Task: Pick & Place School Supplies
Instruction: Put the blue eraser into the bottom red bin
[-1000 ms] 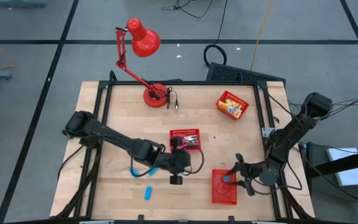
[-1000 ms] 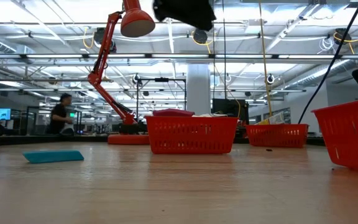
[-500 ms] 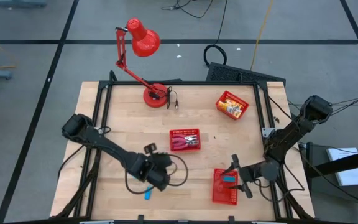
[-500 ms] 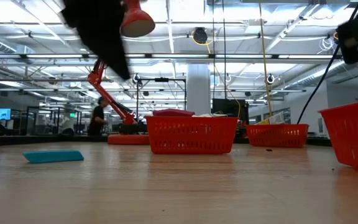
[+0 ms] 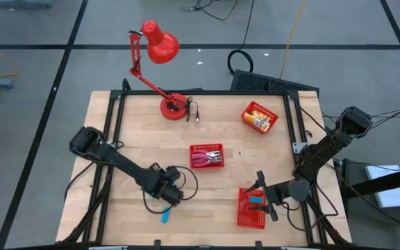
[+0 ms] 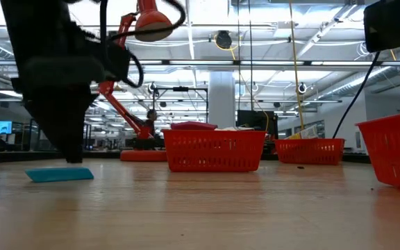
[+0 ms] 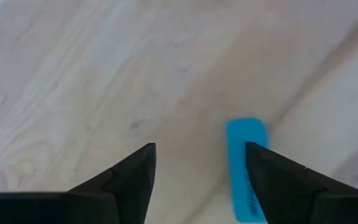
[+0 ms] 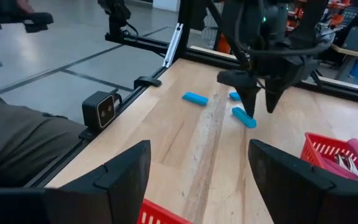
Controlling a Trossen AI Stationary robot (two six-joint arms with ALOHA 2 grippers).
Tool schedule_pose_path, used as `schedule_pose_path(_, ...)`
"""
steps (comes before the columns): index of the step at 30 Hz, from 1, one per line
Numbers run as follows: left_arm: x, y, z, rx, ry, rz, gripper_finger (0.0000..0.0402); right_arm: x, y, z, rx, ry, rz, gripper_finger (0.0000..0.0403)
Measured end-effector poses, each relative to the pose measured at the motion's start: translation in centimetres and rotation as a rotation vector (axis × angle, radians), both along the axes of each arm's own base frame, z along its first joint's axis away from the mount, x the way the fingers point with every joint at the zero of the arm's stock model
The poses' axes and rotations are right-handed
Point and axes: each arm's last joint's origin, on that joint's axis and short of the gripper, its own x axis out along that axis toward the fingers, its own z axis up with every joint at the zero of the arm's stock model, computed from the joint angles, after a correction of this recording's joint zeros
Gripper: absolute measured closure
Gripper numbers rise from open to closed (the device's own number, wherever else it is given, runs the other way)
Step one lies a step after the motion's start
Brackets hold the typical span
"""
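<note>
While the left gripper (image 7: 197, 180) hung open over the table's eight o'clock part, a blue block (image 7: 247, 168) lay just beside one finger, off-centre. It needed centring before descending. At four o'clock, the right gripper (image 8: 197, 180) waited, open and empty.

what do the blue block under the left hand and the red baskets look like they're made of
The blue block looks like smooth matte plastic or rubber: flat, even colour, rounded corners, faint dark print. The left hand hangs open above it. The red baskets look like moulded glossy plastic: a fine see-through lattice wall beneath a solid rim.
</note>
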Motion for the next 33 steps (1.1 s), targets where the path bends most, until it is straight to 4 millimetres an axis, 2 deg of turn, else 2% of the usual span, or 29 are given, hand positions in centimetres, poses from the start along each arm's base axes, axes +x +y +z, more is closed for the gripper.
schedule_pose_path(4, -0.2, 0.4, -0.9, -0.015, -0.015, 0.025, 0.0145, -0.1, 0.1, 0.0, -0.007, -0.001, 0.008, 0.0144)
schedule_pose_path(9, 0.3, 0.7, -1.1, -0.074, -0.047, -0.013, 0.0144, -0.1, 0.1, 0.0, 0.000, 0.004, 0.007, 0.0144)
schedule_pose_path(25, 1.7, -0.5, 0.6, -0.204, -0.054, -0.022, 0.0144, -0.3, 0.2, -0.4, 0.010, 0.041, 0.006, 0.0149)
schedule_pose_path(33, 1.7, -0.6, -1.1, -0.232, -0.037, 0.008, 0.0144, -0.3, 0.2, -0.4, 0.013, 0.046, 0.005, 0.0149)
